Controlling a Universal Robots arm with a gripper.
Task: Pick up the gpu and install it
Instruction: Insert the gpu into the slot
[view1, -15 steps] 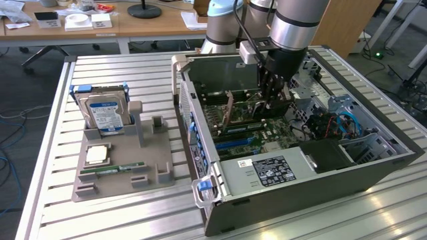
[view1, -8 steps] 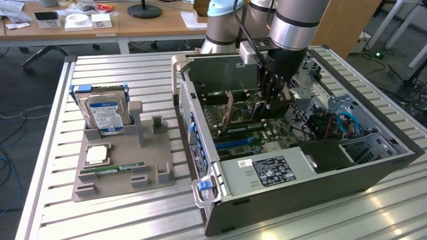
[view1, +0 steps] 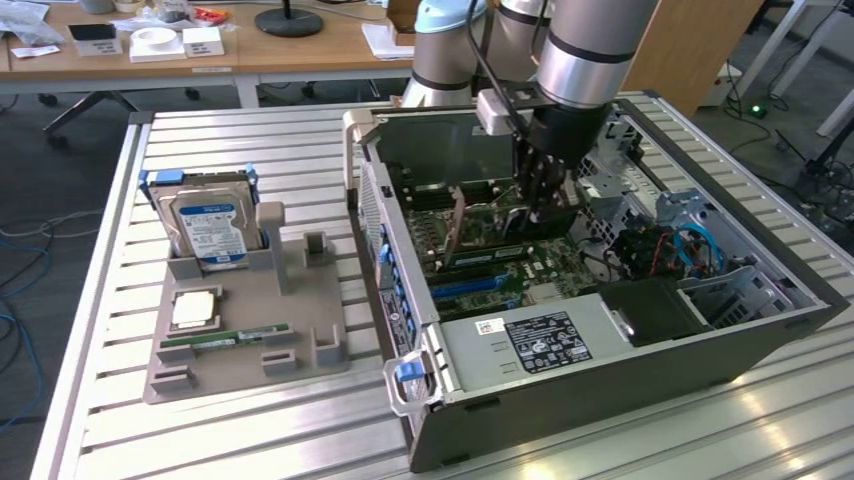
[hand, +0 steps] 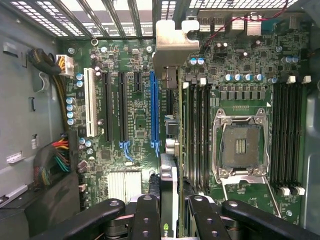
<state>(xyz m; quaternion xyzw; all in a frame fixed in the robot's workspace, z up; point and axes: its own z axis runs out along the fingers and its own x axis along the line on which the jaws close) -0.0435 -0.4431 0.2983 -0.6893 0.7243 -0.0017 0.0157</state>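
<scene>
The gpu (hand: 169, 175) is gripped edge-on between the fingers (hand: 146, 215) of the gripper (hand: 170, 202), which are closed narrowly on it, inside the open computer case (view1: 601, 400). It is held upright over the motherboard (hand: 135, 125), just beside that board's long blue slot (hand: 154, 110). Whether it is seated cannot be told. A hard drive (view1: 211, 225) is stood in a grey holder (view1: 234, 375), well apart from the motherboard.

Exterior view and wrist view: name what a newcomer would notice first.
The robot arm reaches into the open computer case, its gripper shut on the gpu, held edge-on over the green motherboard. At the exterior view's left, a blue-labelled hard drive stands upright in a grey tray.
</scene>
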